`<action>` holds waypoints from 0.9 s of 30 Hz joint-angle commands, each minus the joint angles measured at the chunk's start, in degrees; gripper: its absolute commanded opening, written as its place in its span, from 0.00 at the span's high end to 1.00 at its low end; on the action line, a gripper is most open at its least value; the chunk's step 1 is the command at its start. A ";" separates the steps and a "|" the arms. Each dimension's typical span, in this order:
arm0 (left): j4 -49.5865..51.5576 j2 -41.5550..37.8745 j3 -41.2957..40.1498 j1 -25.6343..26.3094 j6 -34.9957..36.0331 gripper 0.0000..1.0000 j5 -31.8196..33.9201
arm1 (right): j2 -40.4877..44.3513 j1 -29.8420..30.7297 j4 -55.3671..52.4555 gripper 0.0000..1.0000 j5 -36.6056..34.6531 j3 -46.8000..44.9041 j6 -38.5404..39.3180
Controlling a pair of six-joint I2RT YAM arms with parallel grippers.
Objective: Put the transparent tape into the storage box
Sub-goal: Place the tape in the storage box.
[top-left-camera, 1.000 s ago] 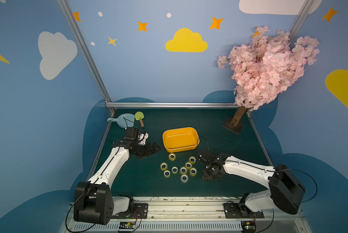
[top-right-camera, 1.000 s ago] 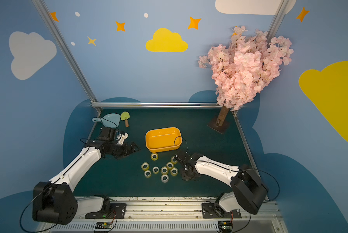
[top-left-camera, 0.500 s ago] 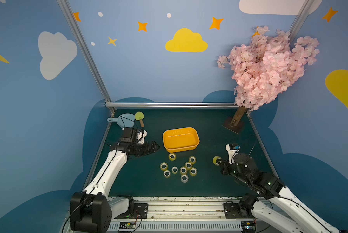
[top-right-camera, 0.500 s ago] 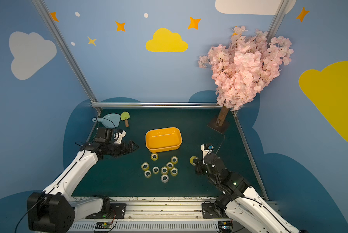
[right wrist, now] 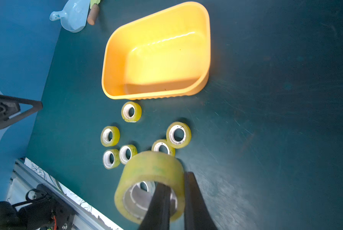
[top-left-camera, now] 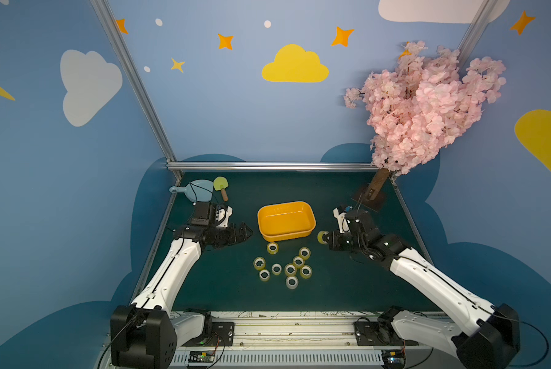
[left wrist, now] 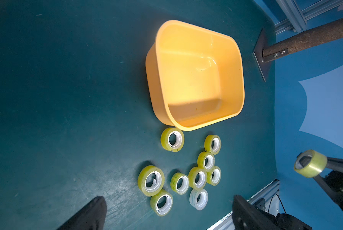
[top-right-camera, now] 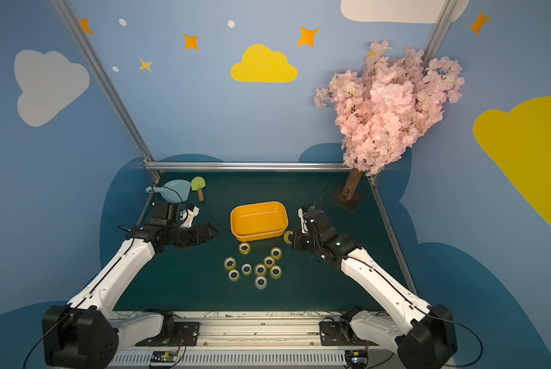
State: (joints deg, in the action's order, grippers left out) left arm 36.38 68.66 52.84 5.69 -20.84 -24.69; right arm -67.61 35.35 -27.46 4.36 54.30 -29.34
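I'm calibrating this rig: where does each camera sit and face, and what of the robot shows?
Top views: high above the base, looking down at the table; left arm and right arm show.
Left wrist: on the left arm, facing the storage box and loose tape rolls; open left claw shows.
Right wrist: on the right arm, facing the box; right claw shut on one tape roll.
All views share the box.

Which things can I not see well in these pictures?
- Right wrist view: the held roll hides some loose rolls behind it.
- Left wrist view: the frame edge cuts off the left gripper behind its fingertips.
- Top views: the right gripper's hold on that roll is too small to judge.
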 commanded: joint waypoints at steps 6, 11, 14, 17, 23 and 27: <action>-0.08 -0.92 0.12 0.15 0.54 0.00 0.42 | -18.63 -0.88 3.21 1.00 8.57 14.75 -0.71; 0.09 -1.04 0.10 0.14 0.49 0.00 0.36 | -31.61 -1.52 -0.54 1.00 12.39 24.69 1.41; 0.18 -1.23 0.13 0.18 0.54 0.00 0.72 | -38.23 -1.33 -0.77 1.00 13.84 29.42 0.58; 0.89 -1.58 0.41 0.19 1.01 0.00 2.33 | -44.09 -0.37 -0.99 1.00 14.36 34.44 -0.59; 2.64 -3.20 1.17 -0.39 2.12 0.00 9.10 | -54.55 2.60 -4.09 1.00 12.18 45.56 -1.76; 2.64 -3.83 0.76 -0.58 1.86 0.00 8.69 | -60.61 3.45 -6.39 1.00 9.64 52.04 -3.02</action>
State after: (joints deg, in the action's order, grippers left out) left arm 37.74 65.80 52.84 5.34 -19.77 -17.26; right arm -125.36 38.22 -30.33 15.90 102.72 -31.16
